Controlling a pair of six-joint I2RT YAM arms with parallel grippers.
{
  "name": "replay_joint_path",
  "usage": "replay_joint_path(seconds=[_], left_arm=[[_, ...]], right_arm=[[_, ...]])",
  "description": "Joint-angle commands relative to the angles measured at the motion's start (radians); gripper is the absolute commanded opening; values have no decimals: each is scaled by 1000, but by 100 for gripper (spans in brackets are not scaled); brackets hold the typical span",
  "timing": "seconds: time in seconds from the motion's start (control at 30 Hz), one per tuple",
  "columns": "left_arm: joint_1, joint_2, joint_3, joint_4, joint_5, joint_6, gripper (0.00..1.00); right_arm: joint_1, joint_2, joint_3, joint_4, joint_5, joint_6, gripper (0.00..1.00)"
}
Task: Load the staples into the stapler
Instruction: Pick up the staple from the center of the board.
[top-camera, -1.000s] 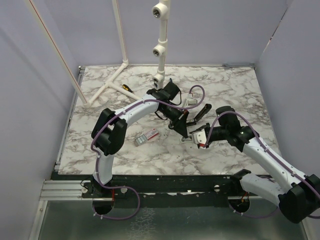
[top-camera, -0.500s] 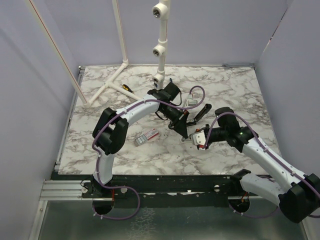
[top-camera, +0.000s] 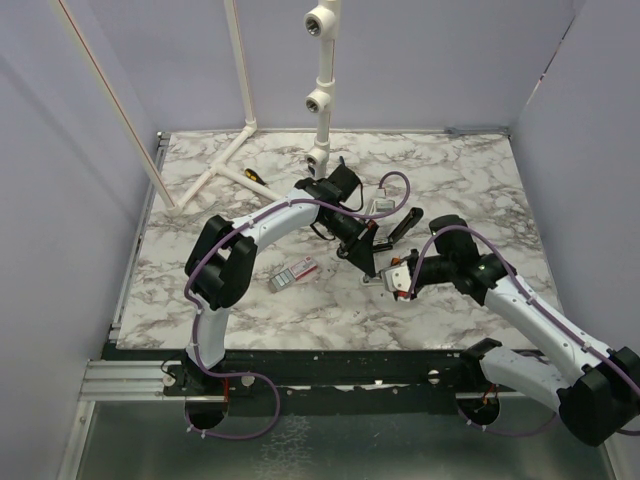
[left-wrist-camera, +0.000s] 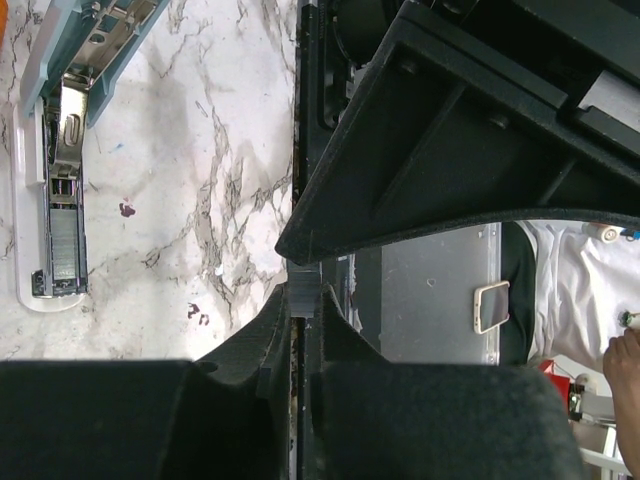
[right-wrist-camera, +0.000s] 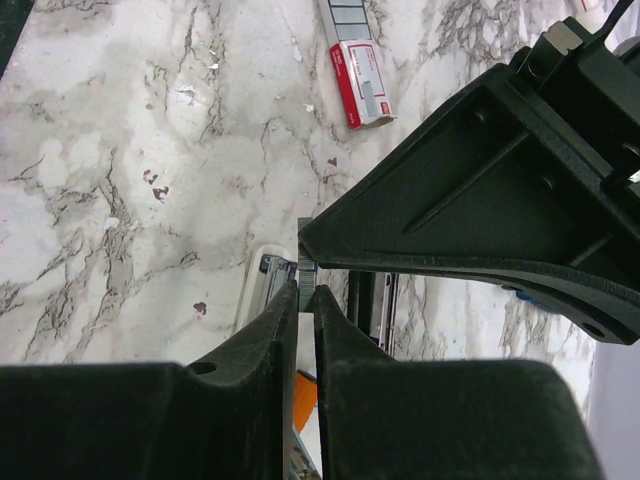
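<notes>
My two grippers meet tip to tip over the table's middle. A short grey ribbed staple strip sits between the shut tips of my left gripper. The same strip is also pinched in my right gripper. In the top view the left gripper and right gripper almost touch. The white staple box with red marks lies left of them; it also shows in the right wrist view. The slim black stapler lies just beyond the grippers.
A pale teal bar on a white base, with a metal channel, lies under the grippers; its white end shows in the right wrist view. White pipes and an orange-handled screwdriver lie at the far left.
My right gripper has closed further at the left gripper's tips. The left arm has barely moved.
</notes>
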Motion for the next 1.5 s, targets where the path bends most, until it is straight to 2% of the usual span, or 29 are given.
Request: replay_joint_path(seconds=[0.0,0.13,0.57,0.8,0.97,1.33,1.47], left_arm=[[1,6,23,-12,27,7,11],[1,3,23,-11,23,16,18],[1,12,32,-52,-8,70,25],[6,24,79,-160,-60,216,26],[11,-32,69,-163,-122,315,30],[11,-283,-182,80,-274,310,31],[11,-408,-311,266,-405,259,30]], right_arm=[[7,-12,-20,5,24,-7,12],[7,-14,-20,4,25,-5,11],[7,-23,-19,0,24,17,9],[6,-27,-11,-28,23,61,8],[5,-45,-1,-74,15,180,8],[-19,-89,0,-139,-53,354,8],[-51,-63,28,-142,-118,407,8]])
